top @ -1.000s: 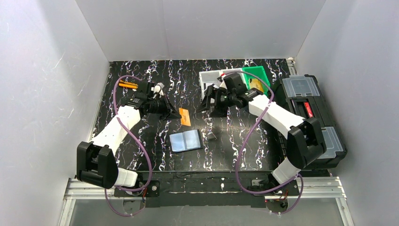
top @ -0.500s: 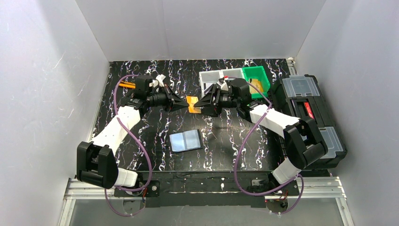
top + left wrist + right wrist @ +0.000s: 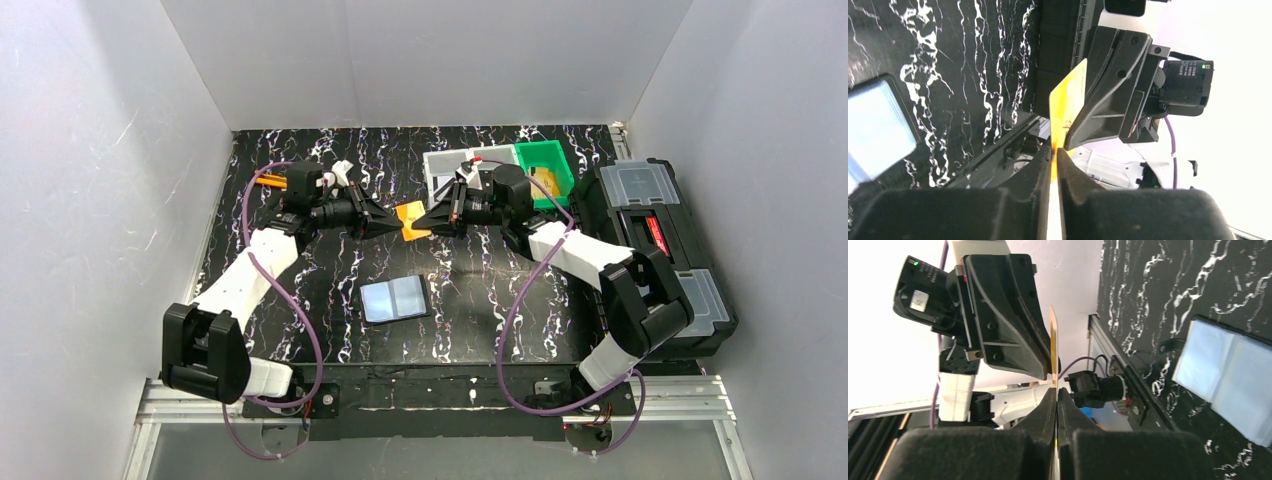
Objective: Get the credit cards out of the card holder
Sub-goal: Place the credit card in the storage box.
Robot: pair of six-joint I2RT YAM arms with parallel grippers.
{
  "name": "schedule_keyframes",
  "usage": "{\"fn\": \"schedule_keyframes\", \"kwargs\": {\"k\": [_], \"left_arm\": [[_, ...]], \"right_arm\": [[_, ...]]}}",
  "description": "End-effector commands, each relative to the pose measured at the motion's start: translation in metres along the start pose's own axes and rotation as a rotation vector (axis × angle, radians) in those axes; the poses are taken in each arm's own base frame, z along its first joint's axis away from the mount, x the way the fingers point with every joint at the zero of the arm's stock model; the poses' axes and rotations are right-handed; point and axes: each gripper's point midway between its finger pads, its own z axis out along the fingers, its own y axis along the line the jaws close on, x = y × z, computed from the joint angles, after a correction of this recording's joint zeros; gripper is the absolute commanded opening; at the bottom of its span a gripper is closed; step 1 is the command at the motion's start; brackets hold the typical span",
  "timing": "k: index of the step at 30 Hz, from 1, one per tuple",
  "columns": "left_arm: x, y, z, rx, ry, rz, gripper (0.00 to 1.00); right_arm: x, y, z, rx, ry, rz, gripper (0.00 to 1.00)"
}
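Pinching one orange credit card (image 3: 410,214) from opposite sides above the worktop (image 3: 470,310) middle, left gripper (image 3: 390,225) and right gripper (image 3: 422,224) each clamped on it, one card holder (image 3: 396,299) lying open nearer the front edge.

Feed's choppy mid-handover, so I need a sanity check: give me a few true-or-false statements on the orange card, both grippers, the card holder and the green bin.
1. The left gripper and right gripper both pinch the orange card. True.
2. The card holder is folded shut. False: it lies open, blue-grey inside up.
3. The card lies flat on the table. False: the grippers hold it up off the table.
4. In the top view, the green bin stands left of the black toolbox. True.
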Motion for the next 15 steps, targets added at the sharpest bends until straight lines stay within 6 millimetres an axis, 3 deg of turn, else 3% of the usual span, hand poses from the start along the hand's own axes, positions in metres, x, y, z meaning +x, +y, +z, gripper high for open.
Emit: {"fn": "schedule_keyframes", "kwargs": {"k": [1, 4, 6, 10, 15], "left_arm": [[0.017, -0.007, -0.016, 0.007, 0.020, 0.060, 0.25], [0.020, 0.003, -0.022, -0.056, 0.004, 0.092, 0.64], [0.019, 0.010, -0.027, -0.111, -0.014, 0.113, 0.75], [0.018, 0.024, -0.034, -0.215, -0.031, 0.142, 0.81], [0.017, 0.033, -0.043, -0.299, -0.037, 0.180, 0.84]], "right_arm": [[-0.004, 0.001, -0.008, 0.071, -0.032, -0.096, 0.01], [-0.009, -0.010, -0.014, 0.161, -0.068, -0.146, 0.01], [-0.012, -0.021, -0.020, 0.233, -0.090, -0.177, 0.01], [-0.030, -0.044, -0.035, 0.407, -0.158, -0.267, 0.01], [-0.079, -0.069, -0.076, 0.736, -0.319, -0.444, 0.01]]}}
